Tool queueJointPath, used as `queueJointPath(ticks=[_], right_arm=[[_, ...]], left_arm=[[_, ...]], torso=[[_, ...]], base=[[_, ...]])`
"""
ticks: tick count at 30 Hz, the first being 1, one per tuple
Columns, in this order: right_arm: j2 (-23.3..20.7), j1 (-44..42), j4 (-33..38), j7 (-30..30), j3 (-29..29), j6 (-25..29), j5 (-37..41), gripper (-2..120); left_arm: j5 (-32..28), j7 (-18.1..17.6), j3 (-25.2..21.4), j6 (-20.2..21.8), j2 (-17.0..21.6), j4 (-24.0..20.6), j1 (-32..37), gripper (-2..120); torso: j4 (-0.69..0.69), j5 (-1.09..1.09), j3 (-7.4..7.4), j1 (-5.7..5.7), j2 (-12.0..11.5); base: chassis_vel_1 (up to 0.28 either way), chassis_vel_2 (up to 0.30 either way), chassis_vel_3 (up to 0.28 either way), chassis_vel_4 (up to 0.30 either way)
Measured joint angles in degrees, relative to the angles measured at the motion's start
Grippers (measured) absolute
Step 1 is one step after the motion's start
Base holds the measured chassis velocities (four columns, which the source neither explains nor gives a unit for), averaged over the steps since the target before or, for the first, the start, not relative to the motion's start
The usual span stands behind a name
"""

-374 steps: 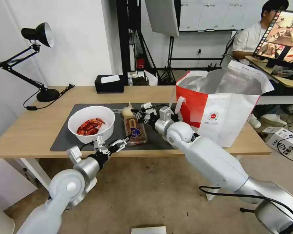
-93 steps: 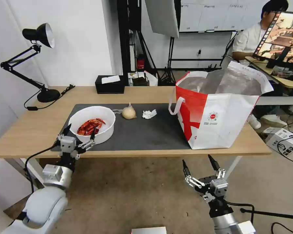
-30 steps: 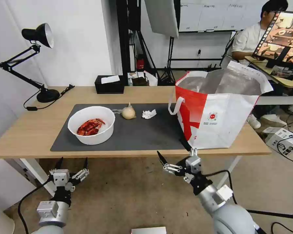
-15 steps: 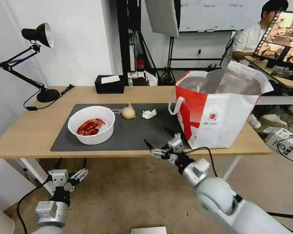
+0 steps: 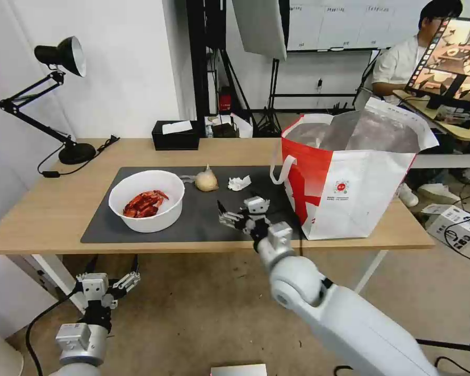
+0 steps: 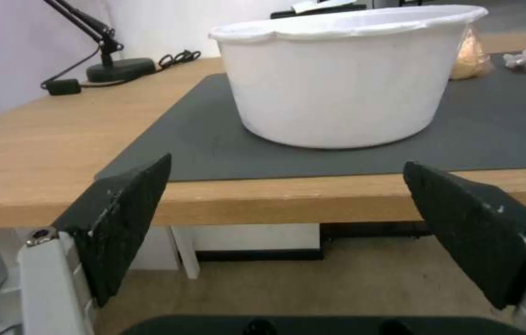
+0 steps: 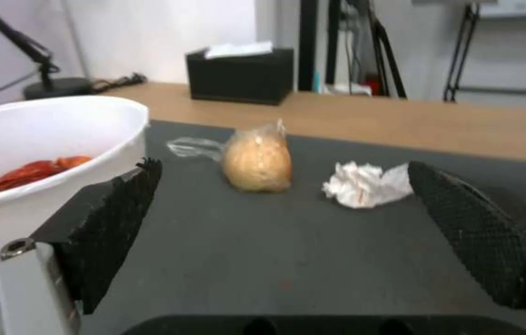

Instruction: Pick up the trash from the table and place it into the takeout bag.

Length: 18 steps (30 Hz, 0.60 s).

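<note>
Right end effector hovering open over the mat, facing the tissue and the knotted bag

The right end effector (image 5: 238, 213) is hanging low above the dark mat (image 5: 203, 227) on the surface (image 5: 47, 209), jaws spread wide and gripping nothing; ahead of it are lying the crumpled tissue (image 7: 365, 184) and, just beside that, the small knotted bag (image 7: 257, 160). Both are looking light and soft: the tissue should be squashing anywhere, the bag likely slippery, best pinched at its knot. The bowl of shells (image 5: 147, 198) is sitting apart; the takeout bag (image 5: 350, 177) is standing open nearby. The left end effector (image 5: 107, 282) is waiting open below the surface edge, empty
</note>
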Motion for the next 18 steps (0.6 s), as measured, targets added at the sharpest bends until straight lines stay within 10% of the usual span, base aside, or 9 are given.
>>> queueJointPath(ticks=[18], right_arm=[[9.4, 10.7, -12.0, 13.5, -1.4, -4.9, 8.4, 100]], left_arm=[[-0.1, 0.0, 0.0, 0.0, 0.2, 0.8, 0.0, 100]], torso=[[0.00, 0.01, 0.00, 0.00, 0.0]], base=[[0.000, 0.000, 0.000, 0.000]])
